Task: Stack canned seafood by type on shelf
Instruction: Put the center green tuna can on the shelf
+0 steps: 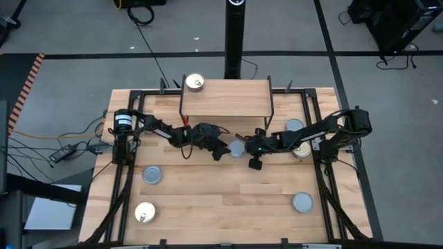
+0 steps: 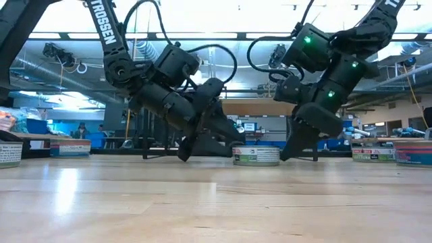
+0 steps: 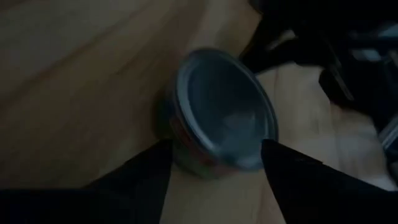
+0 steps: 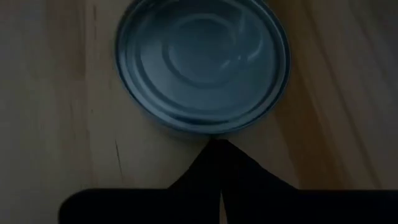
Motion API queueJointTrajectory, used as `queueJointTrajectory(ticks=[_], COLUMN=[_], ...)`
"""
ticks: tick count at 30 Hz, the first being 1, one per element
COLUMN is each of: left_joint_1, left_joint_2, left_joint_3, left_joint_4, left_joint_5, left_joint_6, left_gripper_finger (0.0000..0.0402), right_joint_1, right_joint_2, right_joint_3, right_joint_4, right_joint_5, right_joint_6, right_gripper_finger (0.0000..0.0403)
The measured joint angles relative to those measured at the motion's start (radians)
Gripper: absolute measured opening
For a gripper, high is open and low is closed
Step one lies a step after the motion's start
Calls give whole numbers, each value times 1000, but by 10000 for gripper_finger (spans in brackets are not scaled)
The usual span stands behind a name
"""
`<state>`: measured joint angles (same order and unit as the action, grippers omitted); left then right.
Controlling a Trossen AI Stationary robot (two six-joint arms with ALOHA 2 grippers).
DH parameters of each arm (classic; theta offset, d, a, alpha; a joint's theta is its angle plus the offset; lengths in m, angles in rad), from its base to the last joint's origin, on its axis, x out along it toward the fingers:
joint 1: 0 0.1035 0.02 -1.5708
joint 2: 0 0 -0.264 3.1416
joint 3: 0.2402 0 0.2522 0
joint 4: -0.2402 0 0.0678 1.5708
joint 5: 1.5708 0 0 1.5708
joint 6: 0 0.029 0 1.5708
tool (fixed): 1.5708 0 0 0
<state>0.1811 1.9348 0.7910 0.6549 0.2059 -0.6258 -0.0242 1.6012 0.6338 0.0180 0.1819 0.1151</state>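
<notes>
Wood counter (image 1: 228, 200): blue-grey tin (image 1: 238, 149) before shelf (image 1: 225, 98), left gripper (image 1: 220, 151) fingers (image 3: 140, 180) spread astride it, seemingly to grasp; right gripper (image 1: 255, 161) fingers (image 4: 214, 174) pressed together just beside, likely steadying; one gold tin (image 1: 195, 84) shelved.

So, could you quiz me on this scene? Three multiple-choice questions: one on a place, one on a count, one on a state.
1. Where is the gold-lidded tin nearest the black pole? A on the shelf; B on the floor; C in a gripper.
2. How many tins are on the shelf? A none; B one; C four.
3. The right gripper has its fingers: A shut; B wide open; C around a tin.

A: it sits at the shelf's corner.
B: only the gold one is there.
A: the tips meet beside the blue-grey tin.
</notes>
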Motion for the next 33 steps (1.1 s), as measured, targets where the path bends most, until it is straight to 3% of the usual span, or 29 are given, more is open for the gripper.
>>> queueJointTrajectory(ticks=[8, 33], left_joint_1=[30, 30], left_joint_2=[1, 4], left_joint_3=[-1, 1], left_joint_4=[31, 201], left_joint_5=[96, 150], left_joint_6=[-61, -40], left_gripper_finger=[266, 264], right_joint_1=[1, -9], right_joint_2=[1, 2], right_joint_3=[0, -2], right_joint_4=[46, 46], right_joint_5=[-33, -33], right_joint_6=[-32, -65], right_gripper_finger=[11, 19])
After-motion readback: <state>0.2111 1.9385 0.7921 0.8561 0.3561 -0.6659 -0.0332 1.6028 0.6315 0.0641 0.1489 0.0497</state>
